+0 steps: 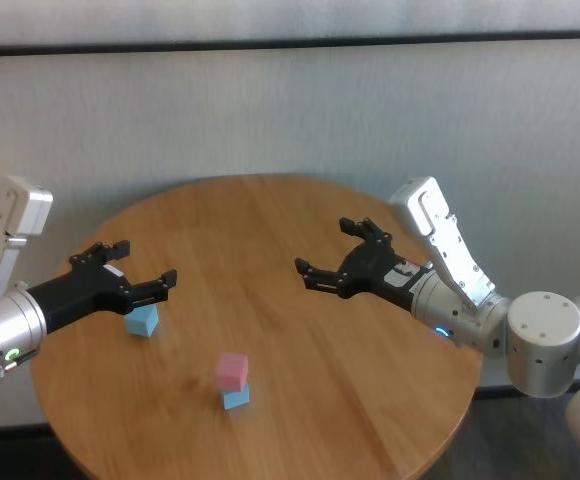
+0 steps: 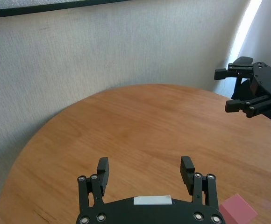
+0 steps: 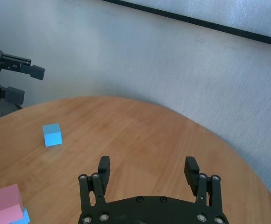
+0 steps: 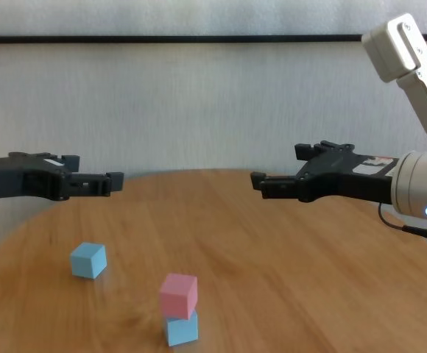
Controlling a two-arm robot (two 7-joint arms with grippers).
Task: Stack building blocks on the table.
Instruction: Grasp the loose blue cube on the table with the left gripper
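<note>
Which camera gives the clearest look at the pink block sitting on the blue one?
The chest view: the pink block and the blue block under it both show whole, from the side. The head view shows the pair from above, smaller. The right wrist view clips them at its edge; the left wrist view catches only a pink corner.

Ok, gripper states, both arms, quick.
Left gripper: open, holding nothing, above the lone light blue cube.
Right gripper: open, holding nothing, above the table.

On the table point(image 1: 300, 210), you have one block point(image 1: 232, 370) stacked on another point(image 1: 236, 398) near the front; the third block point(image 1: 142, 321) sits apart, back-left of them.
</note>
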